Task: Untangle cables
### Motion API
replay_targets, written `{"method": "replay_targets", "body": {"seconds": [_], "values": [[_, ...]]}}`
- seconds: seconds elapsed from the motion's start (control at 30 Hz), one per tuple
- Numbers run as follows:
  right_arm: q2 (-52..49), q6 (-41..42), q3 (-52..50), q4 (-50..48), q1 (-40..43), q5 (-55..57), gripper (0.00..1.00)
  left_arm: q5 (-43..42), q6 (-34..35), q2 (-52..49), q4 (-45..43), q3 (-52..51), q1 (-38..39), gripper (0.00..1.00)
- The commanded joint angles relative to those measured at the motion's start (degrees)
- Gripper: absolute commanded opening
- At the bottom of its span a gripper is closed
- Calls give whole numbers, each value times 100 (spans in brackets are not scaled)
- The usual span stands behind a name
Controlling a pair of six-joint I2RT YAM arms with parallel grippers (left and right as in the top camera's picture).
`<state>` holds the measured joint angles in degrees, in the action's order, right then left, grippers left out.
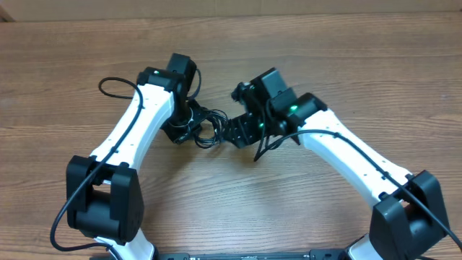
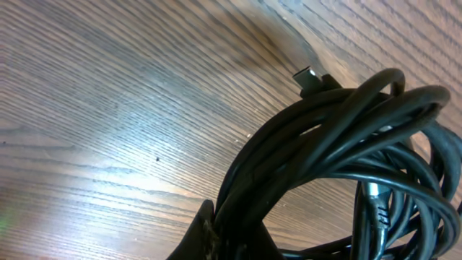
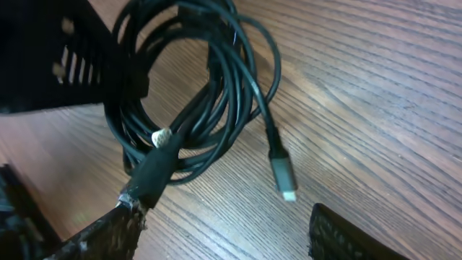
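Observation:
The cables are a small coil of thin black cords held up above the wooden table between my two grippers. My left gripper is shut on several strands of the cables at the coil's edge. One plug end pokes out beyond the coil. In the right wrist view the cables lie ahead, with a loose plug trailing toward me. My right gripper is open, bare wood between its fingers. Its left fingertip touches a second plug body.
The left arm's black gripper body looms at the upper left of the right wrist view, close to the coil. Thicker black arm wires loop beside the left arm. Wooden tabletop surrounds the coil.

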<state>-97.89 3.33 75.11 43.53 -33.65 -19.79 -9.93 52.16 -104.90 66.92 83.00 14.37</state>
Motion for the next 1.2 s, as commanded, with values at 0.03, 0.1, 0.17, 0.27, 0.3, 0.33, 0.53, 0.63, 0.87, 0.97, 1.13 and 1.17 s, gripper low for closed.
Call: {"method": "replay_targets", "body": {"seconds": [0.03,0.1,0.17,0.27,0.3,0.33,0.53,0.63,0.87,0.97,1.13,1.17], "values": [[81,-44,136,-22,-293,529,72,-321,57,42,13,127,-186,4],[81,-42,136,-22,-361,520,73,-313,55,42,15,127,-219,4],[81,-39,136,-20,-398,516,73,-243,55,39,17,127,-236,4],[81,-22,138,-20,-424,490,74,-103,59,37,15,127,-236,4],[81,-20,138,-20,-422,444,75,-105,59,35,15,127,-236,4],[81,-20,138,-17,-422,356,75,-105,61,33,15,127,-236,4],[81,-22,138,-101,-426,81,75,-267,59,33,39,127,-234,4],[81,-22,138,-168,-435,-81,73,-402,83,33,37,127,-234,4],[79,-24,136,-219,-487,-214,60,-654,232,33,42,127,-234,4],[79,-24,136,-321,-487,-162,49,-754,223,33,61,127,-232,4],[79,-22,136,-509,-487,96,24,-767,20,33,59,127,-225,4],[79,-22,136,-535,-487,136,20,-774,-31,33,59,127,-225,5]]}}
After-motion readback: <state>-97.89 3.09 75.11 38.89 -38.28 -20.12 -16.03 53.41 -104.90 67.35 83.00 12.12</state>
